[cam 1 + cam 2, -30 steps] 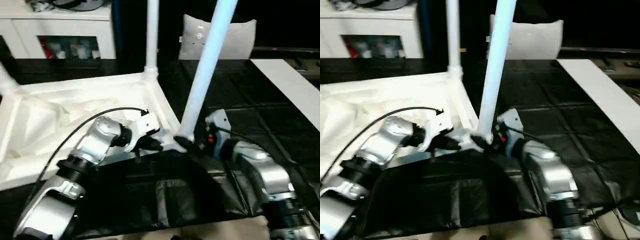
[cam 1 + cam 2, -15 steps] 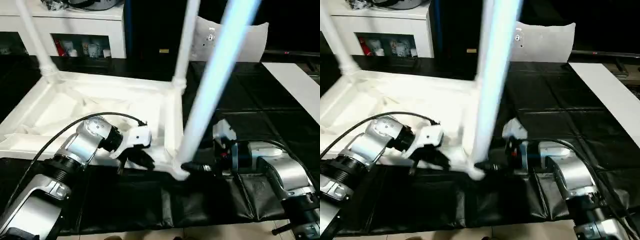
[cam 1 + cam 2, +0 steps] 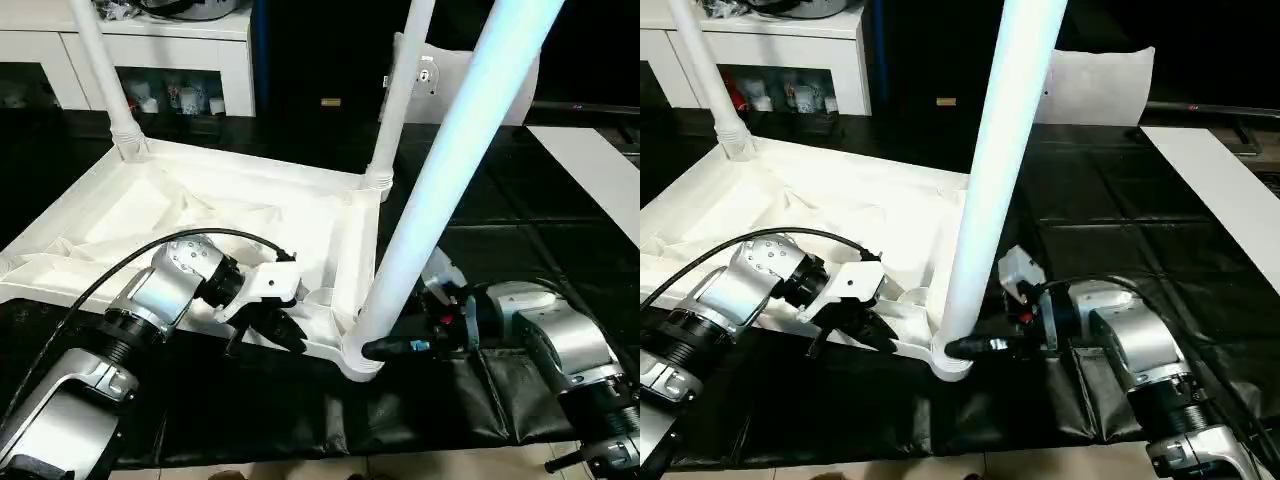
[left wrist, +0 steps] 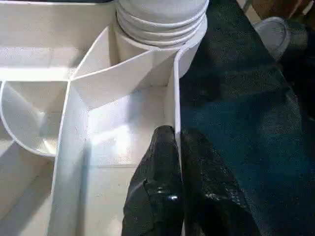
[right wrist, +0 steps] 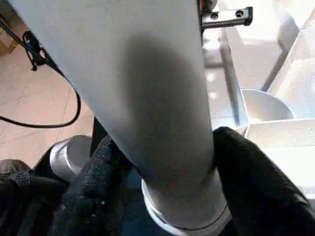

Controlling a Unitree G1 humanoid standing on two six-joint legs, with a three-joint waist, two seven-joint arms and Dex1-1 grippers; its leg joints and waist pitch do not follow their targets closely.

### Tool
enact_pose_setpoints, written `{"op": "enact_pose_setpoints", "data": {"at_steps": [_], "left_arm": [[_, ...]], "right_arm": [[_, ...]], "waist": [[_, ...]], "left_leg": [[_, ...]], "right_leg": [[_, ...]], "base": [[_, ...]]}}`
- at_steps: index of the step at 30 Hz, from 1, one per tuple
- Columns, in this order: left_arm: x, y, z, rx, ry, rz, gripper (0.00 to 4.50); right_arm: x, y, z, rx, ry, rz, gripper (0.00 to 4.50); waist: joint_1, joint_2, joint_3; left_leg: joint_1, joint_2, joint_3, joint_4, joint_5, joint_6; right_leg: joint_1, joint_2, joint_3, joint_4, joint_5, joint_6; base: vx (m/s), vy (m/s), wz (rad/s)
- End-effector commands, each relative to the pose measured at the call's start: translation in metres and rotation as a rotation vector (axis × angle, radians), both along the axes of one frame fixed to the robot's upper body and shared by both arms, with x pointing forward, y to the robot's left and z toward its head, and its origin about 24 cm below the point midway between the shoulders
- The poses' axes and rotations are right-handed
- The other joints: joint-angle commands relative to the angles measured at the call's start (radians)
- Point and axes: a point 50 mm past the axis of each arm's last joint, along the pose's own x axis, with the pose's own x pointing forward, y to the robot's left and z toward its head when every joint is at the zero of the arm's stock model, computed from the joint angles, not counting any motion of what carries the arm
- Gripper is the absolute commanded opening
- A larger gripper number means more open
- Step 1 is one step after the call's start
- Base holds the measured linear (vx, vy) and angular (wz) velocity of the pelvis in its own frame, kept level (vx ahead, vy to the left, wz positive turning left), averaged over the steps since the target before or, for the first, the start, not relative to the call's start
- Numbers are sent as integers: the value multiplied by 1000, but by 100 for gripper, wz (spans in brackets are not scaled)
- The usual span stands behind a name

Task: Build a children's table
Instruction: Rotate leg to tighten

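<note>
Pinching the upturned white ribbed plastic tabletop's (image 3: 200, 215) six-o'clock rim with my left gripper (image 4: 178, 147) as anchor; right gripper (image 5: 162, 162) is clamping the long tapered white leg (image 3: 440, 170) at its socket, seating it.

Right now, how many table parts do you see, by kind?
Tops: 1, upside down
Legs standing in corner sockets: 3, near, far right, far left
Total: 4 parts. The right gripper has the near leg's base between its fingers; the left gripper pinches the top's rim.
</note>
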Motion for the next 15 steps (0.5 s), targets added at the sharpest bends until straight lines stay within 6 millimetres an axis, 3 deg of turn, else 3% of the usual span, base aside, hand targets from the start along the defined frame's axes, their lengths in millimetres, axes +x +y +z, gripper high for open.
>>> {"op": "enact_pose_setpoints", "data": {"at_steps": [1, 2, 9, 13, 15], "left_arm": [[0, -11, 11, -26, -32, -83, 0], [0, -11, 11, -26, -31, -83, 0], [0, -12, 9, -43, 8, -21, 0], [6, -20, 7, -76, 15, 131, 0], [13, -30, 6, -106, -12, 260, 0]], "right_arm": [[-1, 0, 2, 3, 12, 18, 253], [-1, 0, 2, 4, 15, 19, 231], [-4, 9, 0, 60, 72, -52, 214], [-3, 23, -3, 66, 31, -186, 213], [5, 34, -10, 28, 16, -363, 212]], "waist": [[-4, 1, -65], [-3, -1, -64], [-1, 0, -62], [-5, 1, -58], [-18, 0, -57]], "left_leg": [[1, 32, -1, -69, -141, 61], [1, 32, -1, -69, -140, 62], [2, 31, -1, -71, -153, 51], [7, 26, -3, -72, -186, 28], [7, 25, -7, -72, -196, 8]], "right_leg": [[62, -74, 65, -74, -325, -159], [62, -74, 65, -75, -326, -157], [61, -74, 64, -82, -380, -136], [55, -76, 59, -98, -490, -94], [51, -74, 55, -101, -525, -75]], "base": [[0, 0, 0], [0, 0, 0], [0, 0, 0], [0, 0, 0], [0, 0, 0]]}}
